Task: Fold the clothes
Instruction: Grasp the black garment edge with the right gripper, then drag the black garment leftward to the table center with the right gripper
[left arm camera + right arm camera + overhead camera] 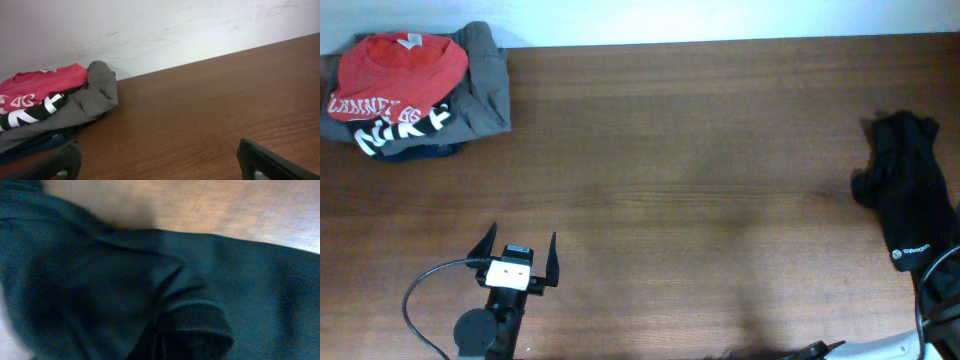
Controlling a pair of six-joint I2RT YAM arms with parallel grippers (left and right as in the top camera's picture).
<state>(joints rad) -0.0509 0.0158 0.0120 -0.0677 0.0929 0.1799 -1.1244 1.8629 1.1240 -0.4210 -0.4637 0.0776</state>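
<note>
The clothes are one black garment [905, 190] with a small white logo, lying crumpled at the table's right edge. In the right wrist view the black fabric [100, 280] fills almost the whole frame, and a ribbed cuff [197, 322] folds over at the bottom middle. The fabric bunches where my right gripper's jaws sit, and the closed fingers show there. My right arm [942, 285] reaches the garment's lower end. My left gripper [517, 250] is open and empty at the front left, far from the garment. Its fingers frame bare wood [160, 160].
A pile with a red shirt with white lettering [400, 70] and a grey garment [485, 85] sits at the back left corner, also in the left wrist view [45, 90]. A white wall [175, 30] runs behind the table. A black cable [420, 290] loops beside the left arm.
</note>
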